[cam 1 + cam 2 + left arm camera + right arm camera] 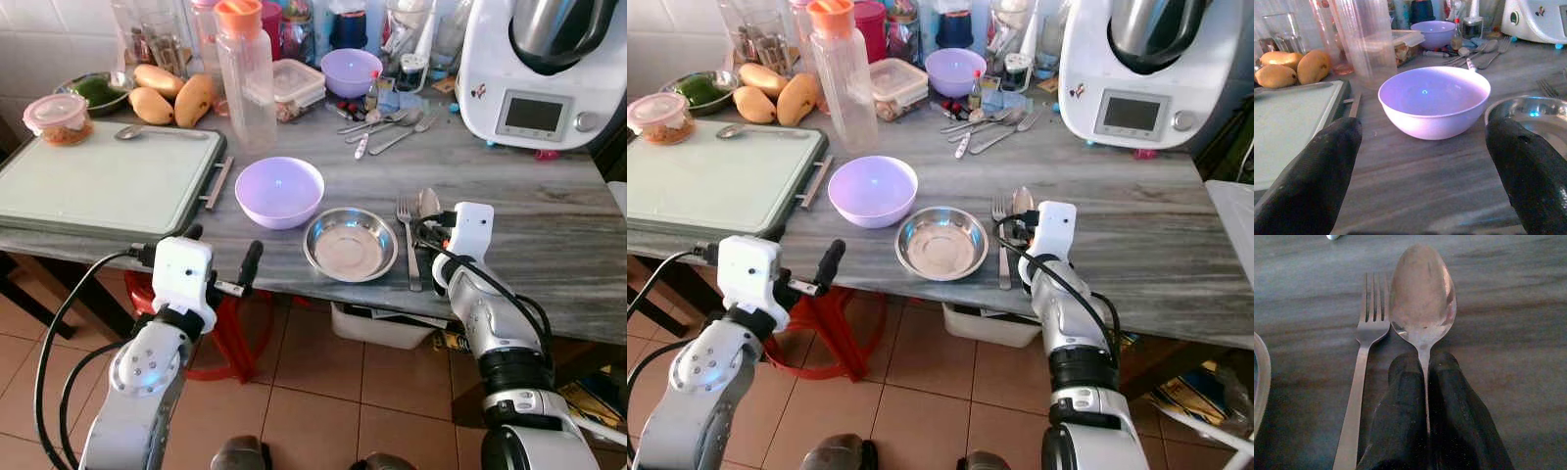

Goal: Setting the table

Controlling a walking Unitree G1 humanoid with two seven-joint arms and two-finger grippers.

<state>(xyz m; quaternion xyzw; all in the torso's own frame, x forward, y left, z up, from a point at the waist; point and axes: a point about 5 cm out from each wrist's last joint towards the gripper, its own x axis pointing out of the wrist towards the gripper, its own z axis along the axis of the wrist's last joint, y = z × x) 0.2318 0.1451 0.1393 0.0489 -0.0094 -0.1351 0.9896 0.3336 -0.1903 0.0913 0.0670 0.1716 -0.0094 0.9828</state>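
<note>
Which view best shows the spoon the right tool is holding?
The right wrist view: the spoon fills the frame, handle pinched between the right tool's fingers, beside the fork. Both eye views show only its bowl, small, past the wrist.

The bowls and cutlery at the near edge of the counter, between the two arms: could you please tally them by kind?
Purple bowl: 1
Steel bowl: 1
Fork: 1
Spoon: 1, its handle between the shut jaws of the right gripper
Total: 4
</note>
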